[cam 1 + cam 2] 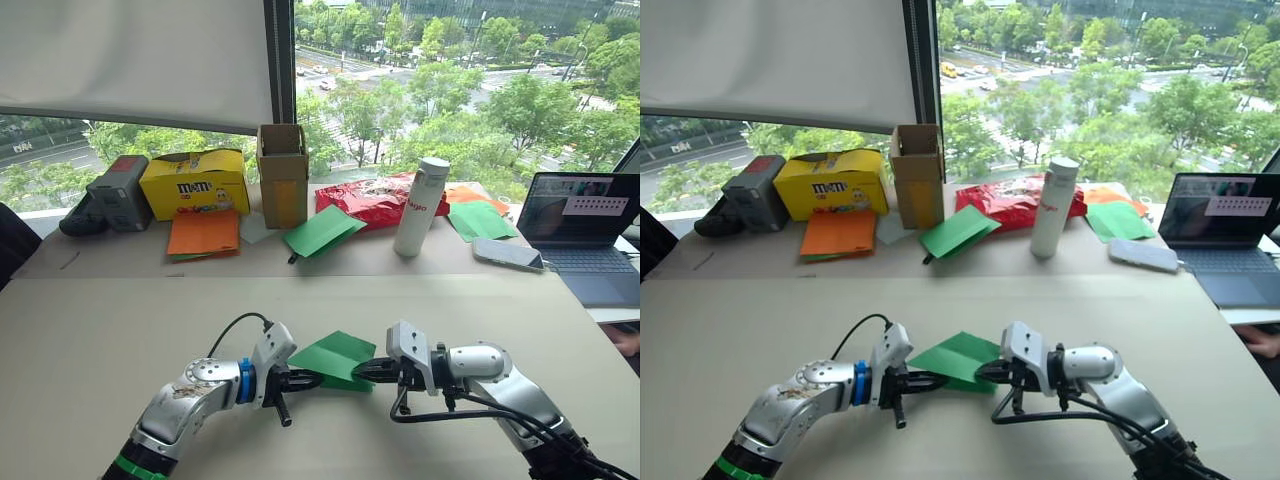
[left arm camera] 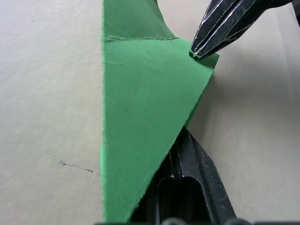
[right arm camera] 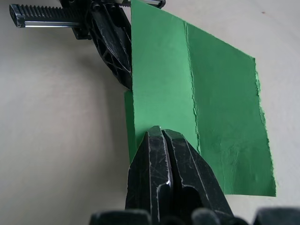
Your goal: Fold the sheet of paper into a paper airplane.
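The wide pale table (image 1: 100, 330) carries everything, with clutter along its far edge by the window: a laptop (image 1: 585, 215), a yellow candy box (image 1: 195, 183), an upright cardboard box (image 1: 282, 175), a red snack bag (image 1: 370, 200), a white bottle (image 1: 421, 205), orange paper sheets (image 1: 203, 233) and some spare green sheets (image 1: 322, 231).

Near the front, in the open middle of the table, the sheet of paper (image 1: 335, 358) is held between the two arms, already partly folded, with a layered flap and a crease running across it. The left gripper (image 1: 303, 381) has its fingers pressed together on one edge of the paper; the right gripper (image 1: 372, 371) pinches the opposite corner, fingers closed tight on the green.

The paper looks very light and thin, yet stiff enough to keep its folded shape between the two holds, and its edges look rough, so I'd guess it tears easily if pulled apart. It probably slides on the smooth table too. The safest holds seem to be on the doubled layers near a crease, close to the edge, where it is stiffer.
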